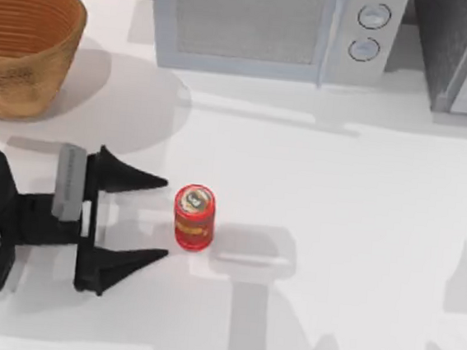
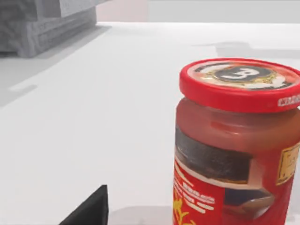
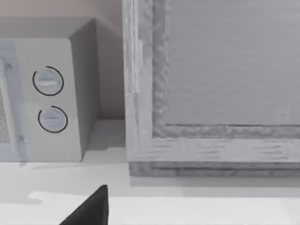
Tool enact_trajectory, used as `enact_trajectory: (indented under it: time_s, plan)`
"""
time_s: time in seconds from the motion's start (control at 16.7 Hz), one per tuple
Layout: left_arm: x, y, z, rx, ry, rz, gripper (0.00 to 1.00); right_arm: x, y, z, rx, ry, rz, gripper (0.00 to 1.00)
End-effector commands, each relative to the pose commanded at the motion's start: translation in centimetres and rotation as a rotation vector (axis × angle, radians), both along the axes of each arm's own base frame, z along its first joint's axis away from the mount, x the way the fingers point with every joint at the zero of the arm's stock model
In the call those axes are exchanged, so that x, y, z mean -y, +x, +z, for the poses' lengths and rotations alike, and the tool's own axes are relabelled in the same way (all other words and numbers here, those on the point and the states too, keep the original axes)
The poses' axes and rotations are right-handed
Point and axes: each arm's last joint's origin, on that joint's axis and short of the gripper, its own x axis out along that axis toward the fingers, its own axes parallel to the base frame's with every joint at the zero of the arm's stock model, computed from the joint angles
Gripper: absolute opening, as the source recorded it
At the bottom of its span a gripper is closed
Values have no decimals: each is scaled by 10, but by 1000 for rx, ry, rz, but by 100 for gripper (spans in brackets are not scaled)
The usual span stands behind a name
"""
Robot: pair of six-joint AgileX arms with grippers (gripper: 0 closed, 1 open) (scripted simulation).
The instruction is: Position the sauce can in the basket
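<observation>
The left gripper (image 1: pixel 167 218) lay low over the table (image 1: pixel 335 234) near its left edge, its two black fingers (image 1: pixel 134 180) spread wide and pointing toward the sauce can (image 1: pixel 194 217). The can stood upright just beyond the fingertips, untouched, roughly on the line between them, so the open jaws looked set to slide around its sides. In the left wrist view the sauce can (image 2: pixel 236 145) loomed close, red lid up, with one dark fingertip (image 2: pixel 91 211) beside it. The basket (image 1: pixel 23 43) sat at the far left corner, well apart from the can and empty as far as could be seen, leaving a lift and carry toward that corner once gripped. A microwave (image 1: pixel 264 25) stood along the far edge. In the right wrist view the right gripper faced the microwave (image 3: pixel 47 93) and a grey cabinet (image 3: pixel 211 84); I cannot tell its state
</observation>
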Motion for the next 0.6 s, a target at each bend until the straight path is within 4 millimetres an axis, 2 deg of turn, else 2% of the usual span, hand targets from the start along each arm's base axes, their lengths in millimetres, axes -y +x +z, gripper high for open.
enact_trajectory:
  time_s: [0.42,0.6]
  plan:
    - [58,7,-1,0,0,0,100,0,0,0,0,0,0,100]
    - [64,7,-2,0,0,0,100,0,0,0,0,0,0,100]
